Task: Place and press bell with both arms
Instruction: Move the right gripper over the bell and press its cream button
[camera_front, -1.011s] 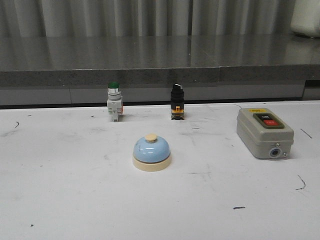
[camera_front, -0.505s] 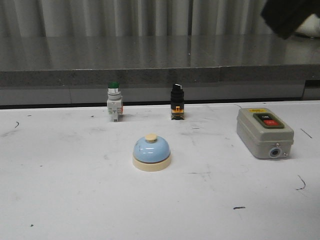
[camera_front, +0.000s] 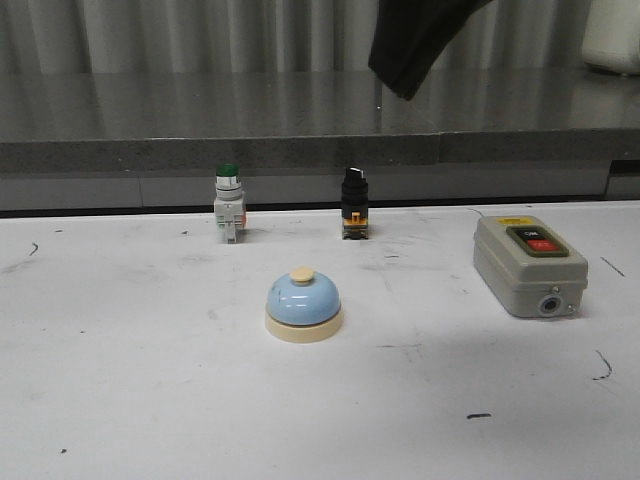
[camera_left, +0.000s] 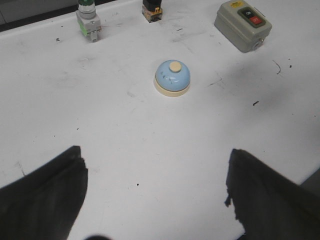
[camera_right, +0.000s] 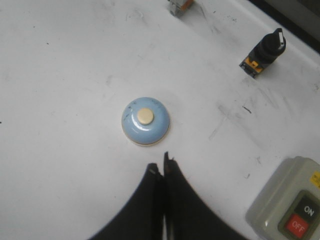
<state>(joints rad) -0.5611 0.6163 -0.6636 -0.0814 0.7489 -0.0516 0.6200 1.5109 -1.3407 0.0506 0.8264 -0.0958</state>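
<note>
1. The bell (camera_front: 303, 306), a small call bell with a glossy light-blue dome, a cream round base and a cream top button, stands upright on the white table (camera_front: 120, 400), near its middle in the front view. Nothing touches it.
2. The right gripper (camera_right: 163, 169) hangs above the table with its two dark fingers pressed together, only a thin seam showing between them. Its tips are clear of the bell, with bare tabletop between them in the right wrist view. It holds nothing.
3. In the front view a dark part of the right arm (camera_front: 415, 40) juts down from the top edge, high over the far side of the table, well above the bell.
4. The left gripper (camera_left: 156, 187) is spread wide: its two dark fingers (camera_left: 47, 195) sit far apart with empty tabletop between them, and it grips nothing. The bell lies well beyond the fingertips in the left wrist view.
5. Behind the bell, along the far edge of the table, stand a green-capped push button (camera_front: 228, 215) on a grey body, to the left, and a black selector switch (camera_front: 354, 204) with a yellow-orange base, slightly to the right.
6. A grey switch box (camera_front: 528, 265) with a black and a red button on top lies to the right of the bell, well apart from it.
7. The tabletop carries scattered dark scuffs and small black marks.
</note>
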